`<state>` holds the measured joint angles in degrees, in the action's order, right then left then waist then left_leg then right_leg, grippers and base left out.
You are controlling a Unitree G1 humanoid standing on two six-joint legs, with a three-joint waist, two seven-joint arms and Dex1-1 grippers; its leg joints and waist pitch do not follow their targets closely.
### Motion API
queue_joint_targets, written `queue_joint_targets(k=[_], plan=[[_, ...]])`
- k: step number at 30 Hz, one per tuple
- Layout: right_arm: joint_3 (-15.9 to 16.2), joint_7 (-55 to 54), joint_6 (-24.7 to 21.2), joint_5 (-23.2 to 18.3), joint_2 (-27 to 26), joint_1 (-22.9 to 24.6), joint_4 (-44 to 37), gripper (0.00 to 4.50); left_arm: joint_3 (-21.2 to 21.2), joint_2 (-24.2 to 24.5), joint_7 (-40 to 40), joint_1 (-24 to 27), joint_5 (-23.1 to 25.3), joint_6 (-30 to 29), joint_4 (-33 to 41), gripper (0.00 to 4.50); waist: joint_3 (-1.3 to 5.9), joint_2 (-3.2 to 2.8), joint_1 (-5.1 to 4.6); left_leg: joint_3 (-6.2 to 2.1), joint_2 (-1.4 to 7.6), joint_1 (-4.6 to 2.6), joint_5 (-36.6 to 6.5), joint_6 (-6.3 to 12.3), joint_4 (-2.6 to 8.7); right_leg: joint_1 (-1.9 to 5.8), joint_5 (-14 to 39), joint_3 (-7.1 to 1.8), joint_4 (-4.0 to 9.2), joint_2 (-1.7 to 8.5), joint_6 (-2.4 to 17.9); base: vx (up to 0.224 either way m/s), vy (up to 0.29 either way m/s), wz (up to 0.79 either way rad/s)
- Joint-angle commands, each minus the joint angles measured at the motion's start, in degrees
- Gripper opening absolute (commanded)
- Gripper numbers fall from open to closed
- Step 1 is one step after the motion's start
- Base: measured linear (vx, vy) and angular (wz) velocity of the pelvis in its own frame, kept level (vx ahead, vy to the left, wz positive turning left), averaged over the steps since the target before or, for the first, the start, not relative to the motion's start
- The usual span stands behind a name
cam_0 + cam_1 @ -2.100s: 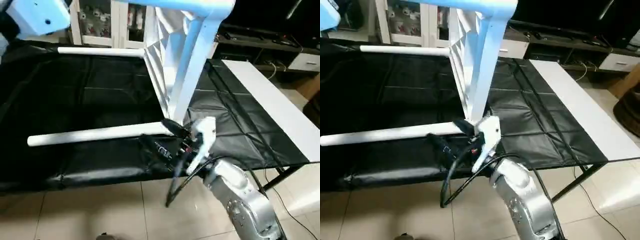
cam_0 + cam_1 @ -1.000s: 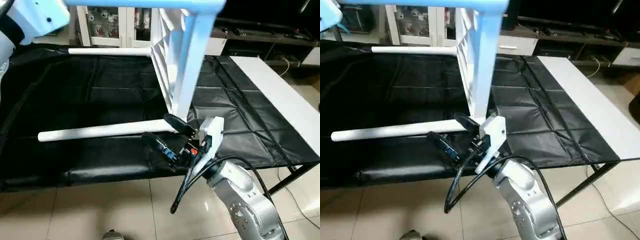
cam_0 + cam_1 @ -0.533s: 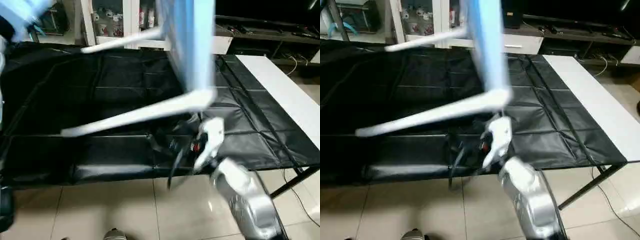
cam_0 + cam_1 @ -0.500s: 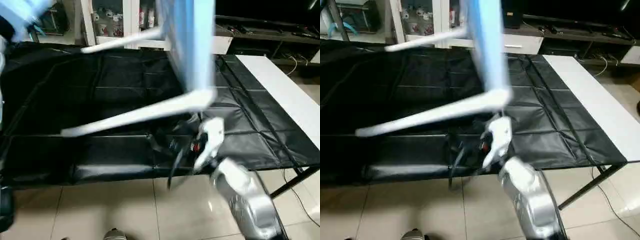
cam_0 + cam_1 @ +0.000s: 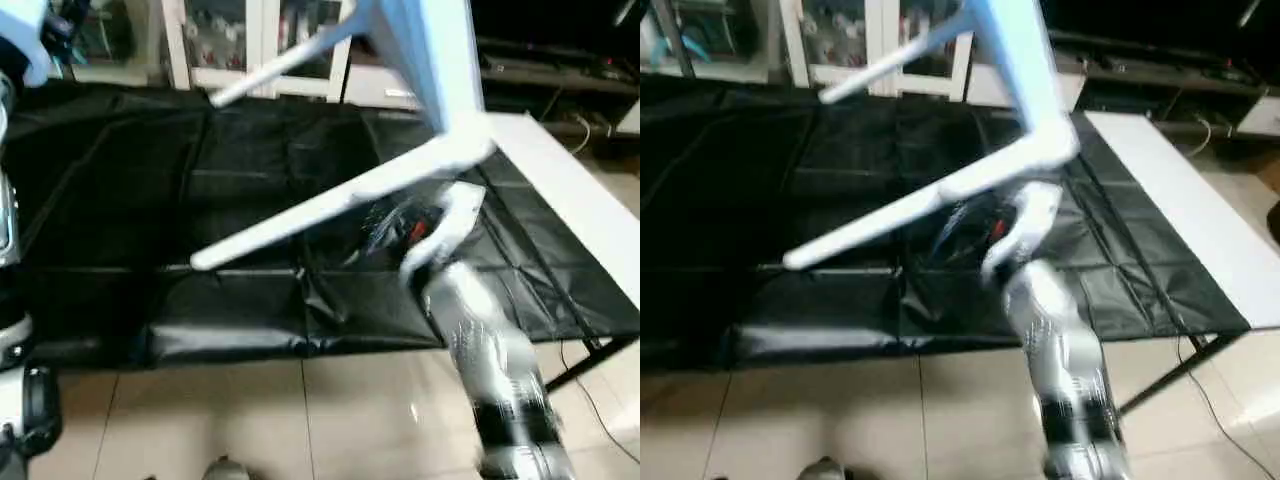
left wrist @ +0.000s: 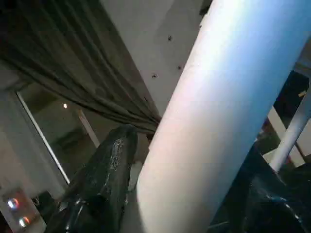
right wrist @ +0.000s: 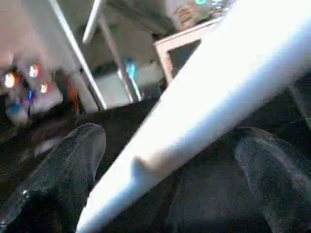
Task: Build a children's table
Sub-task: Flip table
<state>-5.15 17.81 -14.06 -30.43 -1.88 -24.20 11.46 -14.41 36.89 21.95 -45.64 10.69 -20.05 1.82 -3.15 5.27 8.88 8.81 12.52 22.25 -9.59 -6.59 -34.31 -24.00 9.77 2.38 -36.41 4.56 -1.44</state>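
The children's table hangs tilted in the air, its white top (image 5: pixel 432 55) on edge above the black-covered bench (image 5: pixel 150 180). One white leg (image 5: pixel 330 205) slants down to the left over the bench, and a second leg (image 5: pixel 285 60) juts out farther back. My right gripper (image 5: pixel 397 225) is right under the near leg, close to its socket end. In the right wrist view it (image 7: pixel 170 141) stands open, with the leg (image 7: pixel 204 97) running between its fingers (image 7: pixel 68 165) and gaps on both sides. My left gripper (image 6: pixel 194 150) is shut on another white leg (image 6: pixel 218 111).
A long white board (image 5: pixel 570 200) lies along the bench's right side, with black metal legs below it. A white cabinet with glass doors (image 5: pixel 240 40) stands behind the bench. Tiled floor (image 5: pixel 250 420) runs along the near edge. My silver right forearm (image 5: pixel 490 350) reaches in from the lower right.
The table has tipped further, its near leg rising at the socket end. My right gripper has moved forward under that leg, still open. The camera has also shifted.
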Motion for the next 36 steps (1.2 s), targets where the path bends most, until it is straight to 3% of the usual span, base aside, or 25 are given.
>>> queue_joint_targets(k=[1, 5, 10, 13, 16, 26, 32, 36], plan=[[-1.41, 2.58, 0.75, -2.89, -0.85, -1.53, 4.49, 4.5, -3.66, -1.86, -3.04, -2.92, -5.9, -1.87, 2.08, 2.36, 4.1, -1.18, -0.68, 0.7, -0.01, -1.44, -12.48, -4.08, 4.39, 1.99, 8.55, -1.3, 3.13, 2.43, 8.3, 0.0, 0.0, 0.0], [-2.72, 6.57, 0.96, -5.07, -2.6, -5.66, 10.78, 4.5, -3.45, -1.97, -3.21, -2.91, -6.61, -2.97, 2.71, 2.36, 4.3, -1.17, -1.07, 0.74, -0.03, -1.21, -10.72, -3.63, 4.19, 2.29, 5.75, -1.18, 2.75, 2.35, 9.59, 0.0, 0.0, 0.0], [-3.25, 10.62, 6.93, -1.46, -2.2, -12.91, 23.28, 4.5, -3.98, -3.09, -2.77, -2.95, -6.38, -4.5, 3.91, 2.36, 4.29, -0.9, -0.99, 1.09, -0.01, -1.31, -8.61, -3.52, 4.08, 2.42, 4.2, -1.19, 2.66, 2.37, 10.48, 0.0, 0.0, 0.0], [-3.56, 11.39, 10.84, -0.14, -1.58, -15.73, 27.74, 4.5, -4.08, -3.06, -3.1, -2.6, -6.73, -5.43, 4.79, 2.36, 4.39, -0.95, -0.9, 1.13, 0.03, -1.28, -7.52, -3.36, 4.0, 2.58, 3.31, -1.1, 2.48, 2.39, 10.81, 0.0, 0.0, 0.0], [-4.63, 12.01, 12.64, -0.28, -1.02, -17.78, 30.63, 4.33, -4.38, -2.95, -3.8, -2.15, -6.85, -6.31, 5.65, 2.36, 4.39, -0.57, -0.9, 1.29, 0.02, -1.32, -6.94, -2.97, 3.88, 2.62, 2.35, -1.1, 2.39, 2.32, 10.97, 0.0, 0.0, 0.0], [-4.77, 16.3, 14.86, 0.66, 1.06, -17.96, 30.25, 3.61, -6.65, -3.97, -7.0, -0.77, -5.25, -8.84, 7.46, 2.36, 4.29, -0.23, -1.02, 1.24, 0.1, -1.3, -8.02, -3.01, 3.87, 2.63, 3.82, -1.06, 2.52, 2.29, 10.83, 0.0, 0.0, 0.0], [-5.18, 18.65, 13.77, 0.05, 2.25, -17.05, 26.59, 3.06, -7.35, -4.44, -7.67, 0.75, -5.49, -9.36, 8.13, 2.35, 4.19, 0.01, -1.09, 1.17, 0.15, -1.37, -8.65, -3.16, 3.88, 2.5, 4.25, -1.06, 2.58, 2.19, 10.78, 0.0, 0.0, 0.0], [-5.03, 19.16, 13.66, 0.04, 2.73, -17.28, 25.75, 2.76, -7.45, -4.66, -7.65, 1.18, -5.7, -9.3, 8.16, 2.34, 4.09, 0.03, -1.13, 1.05, 0.18, -1.51, -11.19, -3.72, 4.0, 2.31, 6.22, -0.98, 2.75, 2.16, 10.59, 0.0, 0.0, 0.0]])
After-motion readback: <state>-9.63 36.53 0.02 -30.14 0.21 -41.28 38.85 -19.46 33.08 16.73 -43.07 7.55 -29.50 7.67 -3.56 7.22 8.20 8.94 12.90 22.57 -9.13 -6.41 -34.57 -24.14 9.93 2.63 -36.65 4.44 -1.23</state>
